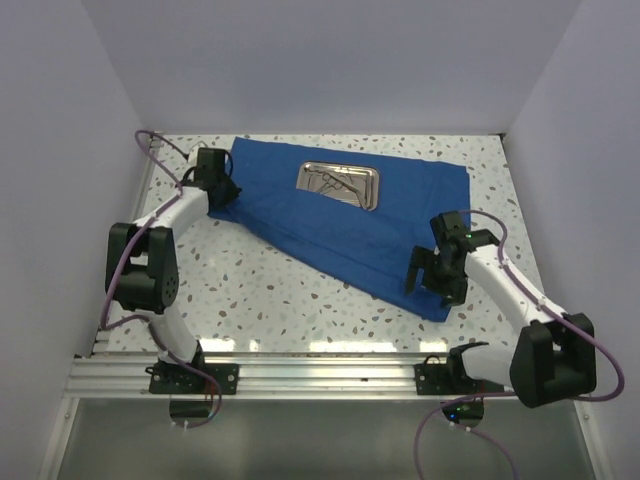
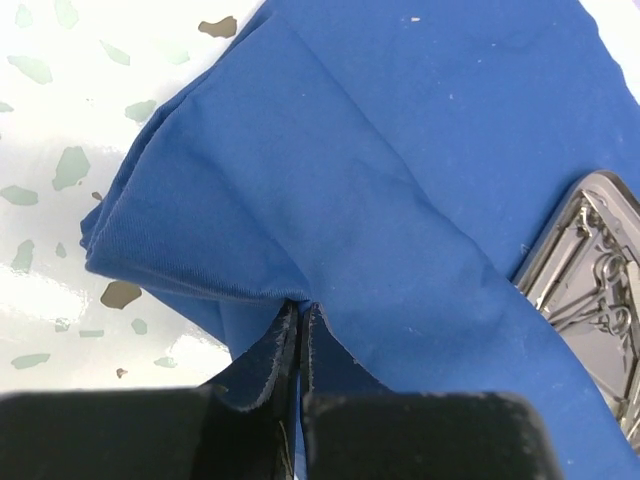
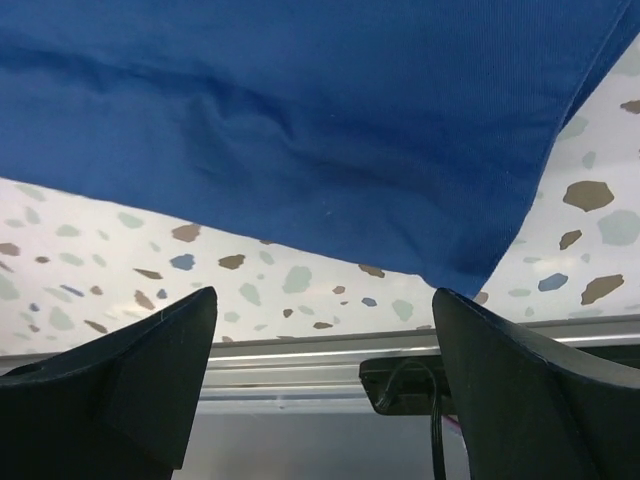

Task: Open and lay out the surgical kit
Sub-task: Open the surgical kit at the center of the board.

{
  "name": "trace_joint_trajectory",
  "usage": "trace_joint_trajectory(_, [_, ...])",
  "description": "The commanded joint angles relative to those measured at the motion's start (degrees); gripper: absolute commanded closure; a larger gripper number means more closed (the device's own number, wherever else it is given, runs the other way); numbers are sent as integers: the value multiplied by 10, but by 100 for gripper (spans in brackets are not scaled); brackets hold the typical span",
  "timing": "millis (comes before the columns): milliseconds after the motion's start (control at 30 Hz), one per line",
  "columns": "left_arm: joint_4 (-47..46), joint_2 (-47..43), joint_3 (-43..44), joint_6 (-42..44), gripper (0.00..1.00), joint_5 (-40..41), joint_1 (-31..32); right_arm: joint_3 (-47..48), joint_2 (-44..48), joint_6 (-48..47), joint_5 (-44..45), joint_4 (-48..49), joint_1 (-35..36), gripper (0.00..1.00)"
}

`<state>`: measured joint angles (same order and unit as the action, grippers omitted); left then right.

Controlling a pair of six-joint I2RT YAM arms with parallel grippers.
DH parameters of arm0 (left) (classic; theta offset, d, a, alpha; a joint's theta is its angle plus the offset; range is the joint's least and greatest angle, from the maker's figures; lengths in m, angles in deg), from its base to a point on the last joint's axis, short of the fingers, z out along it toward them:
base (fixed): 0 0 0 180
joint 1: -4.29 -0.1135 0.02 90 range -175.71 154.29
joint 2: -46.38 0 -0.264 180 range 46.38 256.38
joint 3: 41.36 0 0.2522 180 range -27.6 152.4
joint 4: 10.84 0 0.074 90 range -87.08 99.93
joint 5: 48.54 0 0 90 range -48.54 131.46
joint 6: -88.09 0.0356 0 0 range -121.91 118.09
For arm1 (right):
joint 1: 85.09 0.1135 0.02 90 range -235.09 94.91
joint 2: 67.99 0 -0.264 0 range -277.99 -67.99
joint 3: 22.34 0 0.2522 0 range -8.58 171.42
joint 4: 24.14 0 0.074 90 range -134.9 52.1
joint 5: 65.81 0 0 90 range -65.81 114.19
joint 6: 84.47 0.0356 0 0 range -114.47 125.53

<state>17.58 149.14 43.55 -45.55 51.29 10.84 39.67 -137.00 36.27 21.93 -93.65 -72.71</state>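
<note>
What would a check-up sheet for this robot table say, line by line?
Surface: white speckled table.
Job's things: blue cloth spread out, bunched at its left corner; steel tray on it, instruments inside.
Clutter: nothing seen.
Grippers: left gripper, jaws shut on the cloth's folded corner; right gripper, jaws open, by the cloth's near corner.
Cables: purple cables loop beside both arms.
Surroundings: pale walls on three sides; metal rail at the near edge.
</note>
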Motion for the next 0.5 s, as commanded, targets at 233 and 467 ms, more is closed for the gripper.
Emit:
trace_joint_trajectory(233, [9, -53, 14, 29, 100, -15, 0, 27, -88, 50, 129, -14, 11, 7])
trace_joint_trajectory(467, [14, -61, 9, 42, 100, -12, 0, 50, -61, 92, 211, -53, 10, 7])
